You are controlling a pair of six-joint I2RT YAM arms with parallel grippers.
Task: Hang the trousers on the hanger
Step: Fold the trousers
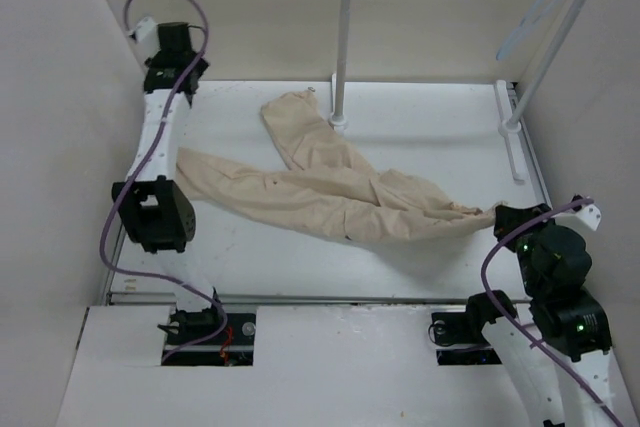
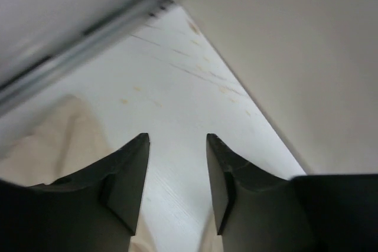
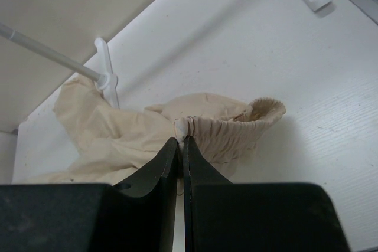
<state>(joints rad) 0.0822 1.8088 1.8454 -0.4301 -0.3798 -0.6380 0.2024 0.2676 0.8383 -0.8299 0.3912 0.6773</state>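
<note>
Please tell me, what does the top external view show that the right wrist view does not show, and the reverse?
Only the top external view: the hanger at the upper right, the left arm, and both legs of the trousers spread across the table. Only the right wrist view: up close, the right gripper with its fingers shut on the edge of the gathered cloth. Both: the trousers, the white table and the rack pole.
</note>
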